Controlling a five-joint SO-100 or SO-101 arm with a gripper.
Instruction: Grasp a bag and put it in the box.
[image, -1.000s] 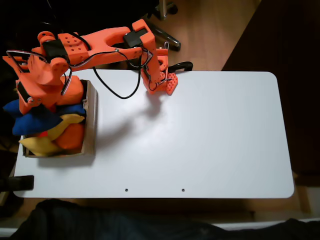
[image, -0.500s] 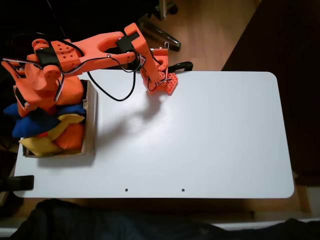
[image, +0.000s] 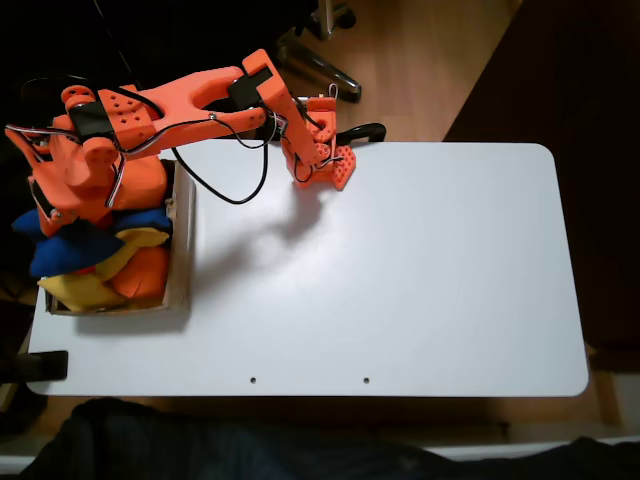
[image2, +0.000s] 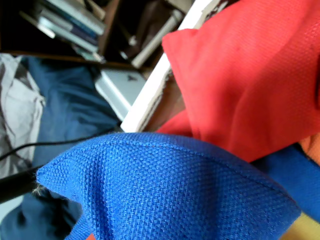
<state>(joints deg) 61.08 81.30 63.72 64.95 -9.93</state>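
Observation:
In the fixed view the brown cardboard box (image: 183, 250) stands at the table's left edge, heaped with beanbags. The royal-blue bag (image: 68, 250) lies on top of the heap, with its left part hanging over the box's left side. My orange gripper (image: 58, 205) hangs right over the bag's far edge; its fingers are hidden by the wrist. The wrist view is very close on the blue bag (image2: 165, 195), with a red bag (image2: 245, 80) behind it.
A yellow bag (image: 80, 290) and an orange bag (image: 140, 272) lie in the box under the blue one. The arm's base (image: 325, 160) sits at the far edge of the white table (image: 400, 280). A black clamp (image: 45, 365) grips the near left corner.
The arm's upper link has swung slightly toward the far side and the gripper has come down a little over the heap. The blue bag has stayed on the pile.

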